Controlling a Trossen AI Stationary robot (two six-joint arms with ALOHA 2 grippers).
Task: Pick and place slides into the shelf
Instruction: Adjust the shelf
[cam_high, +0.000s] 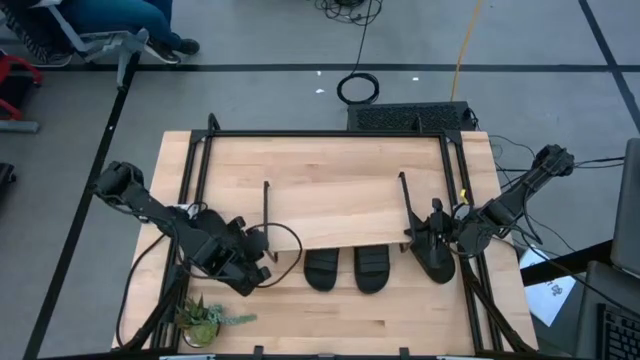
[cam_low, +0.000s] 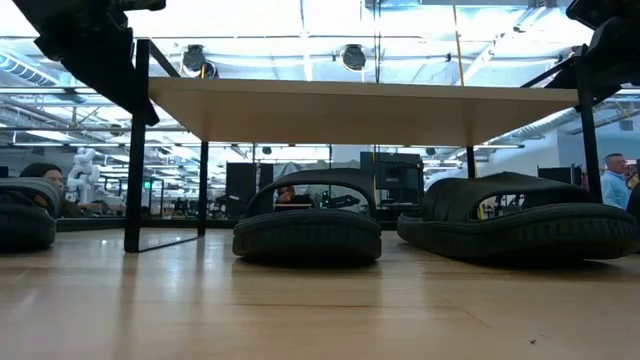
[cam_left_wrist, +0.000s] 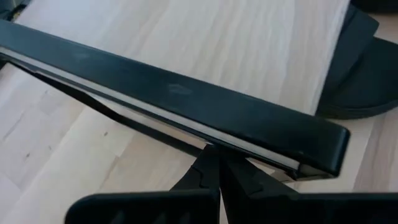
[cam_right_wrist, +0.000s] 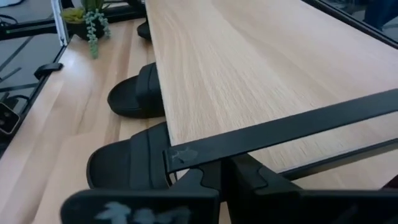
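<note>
Resting place: the shelf (cam_high: 330, 190) stands on the wooden counter (cam_high: 400, 315), its light plank top carried on thin black metal legs.
Left pincer (cam_high: 255, 272): it is at the shelf's front left corner; its fingers (cam_left_wrist: 208, 177) are closed together, pressed against the black frame bar (cam_left_wrist: 186, 106) at the plank's edge, and hold nothing that I can see.
Right pincer (cam_high: 428, 232): it is at the shelf's front right corner; its fingers (cam_right_wrist: 217, 180) are also closed together, touching the black frame bar (cam_right_wrist: 280, 127) on that side, with no slide between them.
Slides under the shelf: two slides (cam_high: 346, 270) lie side by side at the middle of the front edge, their front parts sticking out from under the plank; in the low view they sit on the counter below the top plank.
Third slide (cam_high: 438, 262): it lies at the right front corner, just beside the right pincer, partly under the plank.
Fourth slide (cam_low: 25, 212): it shows at the far left of the low view, on the counter, outside the shelf's left leg.
Plant (cam_high: 205, 318): a small potted plant stands at the counter's front left corner, near the left arm.
Room: a seated person (cam_high: 120, 25) shows beyond the counter in the high view.
</note>
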